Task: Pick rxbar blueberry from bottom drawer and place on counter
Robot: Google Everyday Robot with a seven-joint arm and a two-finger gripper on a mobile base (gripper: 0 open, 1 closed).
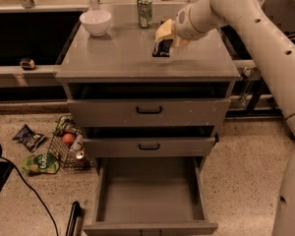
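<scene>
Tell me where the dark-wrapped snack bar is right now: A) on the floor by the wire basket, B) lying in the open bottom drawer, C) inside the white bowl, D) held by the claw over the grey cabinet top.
D: the claw grips the dark blue-black wrapped snack bar over the flat grey counter, right of centre.

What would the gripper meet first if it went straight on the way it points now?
Probably the counter: the gripper points down over its right half as pictured, holding the rxbar blueberry, whose lower end would touch first. The gap between them is unclear.
</scene>
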